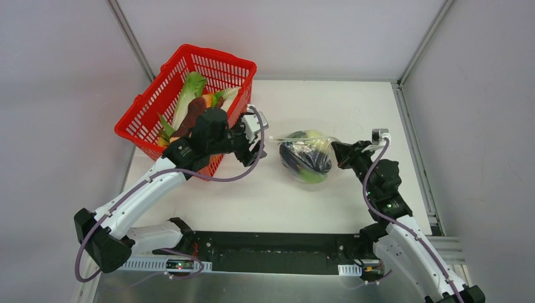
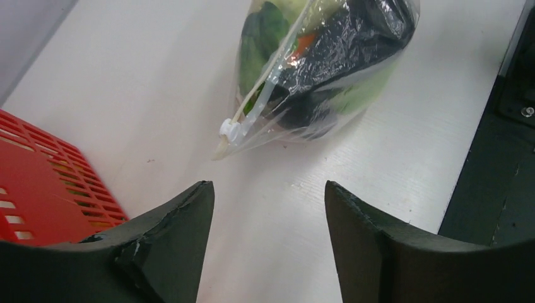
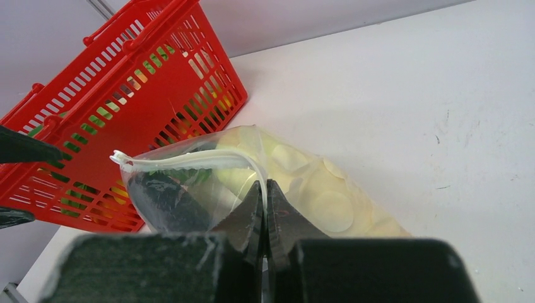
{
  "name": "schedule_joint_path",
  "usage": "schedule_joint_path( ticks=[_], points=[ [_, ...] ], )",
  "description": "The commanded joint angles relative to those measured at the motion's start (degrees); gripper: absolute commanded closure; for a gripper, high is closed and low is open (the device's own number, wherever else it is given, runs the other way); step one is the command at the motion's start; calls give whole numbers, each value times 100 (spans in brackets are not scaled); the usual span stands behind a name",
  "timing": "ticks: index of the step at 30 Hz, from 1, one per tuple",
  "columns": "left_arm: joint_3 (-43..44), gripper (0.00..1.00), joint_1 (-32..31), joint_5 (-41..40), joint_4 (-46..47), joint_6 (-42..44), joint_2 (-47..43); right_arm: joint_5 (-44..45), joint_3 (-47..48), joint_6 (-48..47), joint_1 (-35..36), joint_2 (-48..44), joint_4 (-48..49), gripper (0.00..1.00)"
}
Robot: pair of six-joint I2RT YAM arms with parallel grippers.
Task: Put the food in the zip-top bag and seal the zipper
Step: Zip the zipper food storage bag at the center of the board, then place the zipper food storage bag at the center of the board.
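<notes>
The zip-top bag [image 1: 306, 156] lies on the white table, filled with food: a dark eggplant [image 1: 299, 159] and green and pale pieces. My right gripper [image 3: 264, 187] is shut on the bag's [image 3: 315, 196] zipper edge at its right end. The zipper [image 3: 189, 160] runs left to a white slider [image 2: 229, 129] at the bag's [image 2: 328, 57] back-left corner. My left gripper [image 2: 269, 192] hangs open just short of that slider, nothing between its fingers. In the top view it [image 1: 260, 146] sits between the basket and the bag. More food [image 1: 189, 101] lies in the red basket.
The red mesh basket [image 1: 142, 123] stands at the back left, right beside my left arm. It fills the left of the right wrist view [image 3: 158, 57]. Metal frame rails [image 1: 413, 145] border the table on the right, and a black base plate [image 1: 271, 252] lies along the near edge.
</notes>
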Motion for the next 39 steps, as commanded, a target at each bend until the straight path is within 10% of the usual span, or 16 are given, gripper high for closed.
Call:
schedule_joint_path(
  ticks=[1, 15, 24, 28, 35, 39],
  points=[
    [-221, 30, 66, -214, 930, -673, -439, -127, 416, -118, -26, 234, 598, 100],
    [-692, 18, 70, -1135, 1493, -1439, -1149, -671, 2805, -655, -290, 2425, 389, 100],
    [-1010, 15, 75, -1521, 1609, -1543, -1483, -4658, 1679, -828, -240, 1656, -742, 99],
    [-928, 14, 75, -1505, 1596, -1521, -1411, -5847, 1390, -878, -227, 1037, -1417, 43],
    [-811, 14, 75, -1381, 1564, -1559, -1289, -5184, 1669, -740, -230, 219, -845, 17],
    [-858, 14, 75, -1246, 1531, -1631, -1286, -5059, 2156, -403, -231, 968, -1072, 21]
  ],
)
